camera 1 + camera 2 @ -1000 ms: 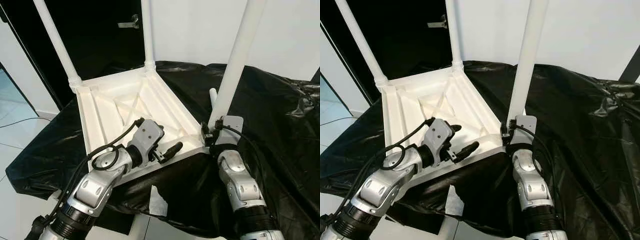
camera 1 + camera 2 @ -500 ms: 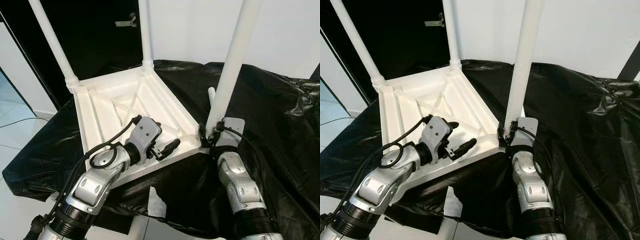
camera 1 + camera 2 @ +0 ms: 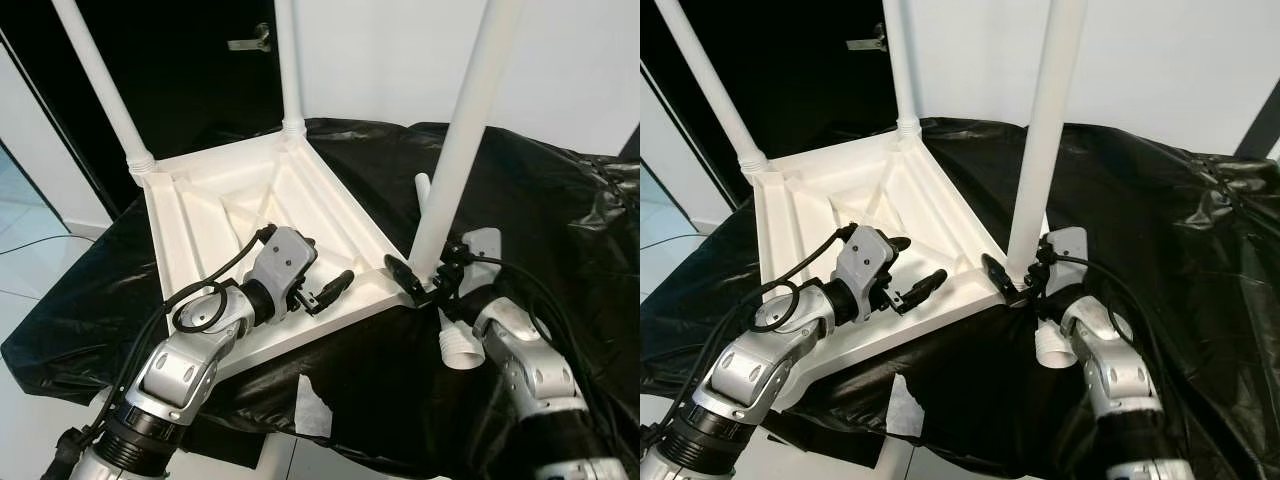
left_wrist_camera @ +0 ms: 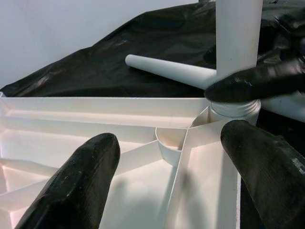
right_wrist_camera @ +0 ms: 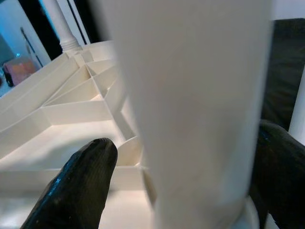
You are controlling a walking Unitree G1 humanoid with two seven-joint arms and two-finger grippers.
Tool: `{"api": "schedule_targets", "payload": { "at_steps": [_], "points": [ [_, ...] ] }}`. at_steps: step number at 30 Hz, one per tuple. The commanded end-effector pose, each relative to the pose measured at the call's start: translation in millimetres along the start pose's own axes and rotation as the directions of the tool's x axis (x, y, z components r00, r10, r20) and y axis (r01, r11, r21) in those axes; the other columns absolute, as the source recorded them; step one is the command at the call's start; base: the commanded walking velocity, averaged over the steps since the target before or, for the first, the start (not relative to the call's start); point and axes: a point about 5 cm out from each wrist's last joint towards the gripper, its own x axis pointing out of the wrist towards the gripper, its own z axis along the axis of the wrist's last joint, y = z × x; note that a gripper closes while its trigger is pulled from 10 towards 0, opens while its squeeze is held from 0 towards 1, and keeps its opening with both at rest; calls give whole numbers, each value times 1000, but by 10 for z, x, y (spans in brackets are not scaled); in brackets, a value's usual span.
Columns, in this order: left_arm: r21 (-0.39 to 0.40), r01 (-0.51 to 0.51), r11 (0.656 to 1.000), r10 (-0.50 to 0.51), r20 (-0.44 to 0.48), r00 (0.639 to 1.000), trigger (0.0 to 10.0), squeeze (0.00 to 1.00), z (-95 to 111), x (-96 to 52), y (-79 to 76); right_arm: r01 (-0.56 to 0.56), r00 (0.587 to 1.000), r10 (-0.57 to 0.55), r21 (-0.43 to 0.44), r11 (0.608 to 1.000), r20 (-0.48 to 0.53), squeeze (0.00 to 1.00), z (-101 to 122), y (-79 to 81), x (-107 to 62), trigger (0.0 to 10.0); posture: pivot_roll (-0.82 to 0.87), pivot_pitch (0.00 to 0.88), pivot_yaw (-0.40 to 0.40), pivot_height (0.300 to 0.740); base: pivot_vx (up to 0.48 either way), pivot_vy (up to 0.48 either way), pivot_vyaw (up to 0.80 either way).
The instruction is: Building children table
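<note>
Plastic sheeting (image 3: pixel 560 230), black and crumpled, covered the desk, and on it lay the white children's table (image 3: pixel 215 215) turned upside down, its ribbed underside facing up. Three legs stood in its corners: the far-left leg (image 3: pixel 100 85), the far leg (image 3: pixel 288 65) and the near-right leg (image 3: pixel 462 140). A fourth leg (image 3: pixel 1052 348) lay loose on the sheeting to the right, its open end just beside the right arm; the near-left corner looked not yet fitted.

The right tool (image 3: pixel 420 283) sat at the base of the near-right leg, its fingers spread either side of the tube without clamping it. The left tool (image 3: pixel 325 290) hovered over the near edge of the tabletop, open and holding nothing.

As a judgement, the danger lay at that near-right leg: if it was only half seated in its socket, a sideways nudge from the right arm could tilt or free it, and the slippery sheeting could let the whole tabletop slide.

Only the left wrist view showed the socket collar (image 4: pixel 236 109) at that leg's base and a right finger (image 4: pixel 252 82) lying across it; the head views showed all three standing legs.
</note>
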Motion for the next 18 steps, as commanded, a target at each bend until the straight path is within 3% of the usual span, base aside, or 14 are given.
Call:
{"api": "schedule_targets", "payload": {
  "at_steps": [1, 5, 6, 7, 8, 9, 15, 18],
  "points": [
    [17, 40, 999, -40, -4, 999, 10000, 0, 4, -13, 4, -31, 999, 31, 1, 1000, -11, 0, -17, -38, 37, 10000, 26, 0, 20, 740, 0, 0, 0],
    [20, 34, 999, -34, -3, 999, 10000, 0, 7, -28, 19, -88, 995, 85, -60, 994, -48, 0, -6, -116, 113, 10000, 33, 0, 18, 740, 0, 0, 0],
    [20, 33, 999, -33, -4, 999, 10000, 0, 2, -35, 19, -111, 992, 107, -71, 991, -60, 0, -16, -126, 125, 7216, 33, 0, 18, 740, 0, 0, 0],
    [20, 33, 999, -33, -4, 999, 10000, 0, 2, -35, 19, -111, 992, 107, -71, 991, -60, 0, -16, -126, 125, 7216, 33, 0, 18, 740, 0, 0, 0],
    [20, 33, 999, -32, -4, 999, 10000, 0, -2, -41, 16, -130, 990, 125, -65, 989, -71, 0, -28, -132, 134, 4000, 33, 0, 18, 740, 0, 0, 0],
    [20, 33, 999, -33, -5, 999, 10000, 0, -5, -46, 12, -140, 988, 135, -70, 988, -79, 0, -35, -139, 139, 0, 39, 0, 13, 740, 0, 0, 0],
    [19, 30, 999, -29, -7, 1000, 10000, 0, -10, -50, 11, -195, 978, 190, -55, 979, -90, 0, -52, -139, 138, 0, 40, 0, 6, 740, 0, 0, 0],
    [20, 28, 999, -28, -6, 1000, 10000, 0, -11, -39, 4, -164, 982, 158, -57, 985, -101, 0, -81, -165, 126, 0, 37, 0, 4, 740, 0, 0, 0]
  ]
}}
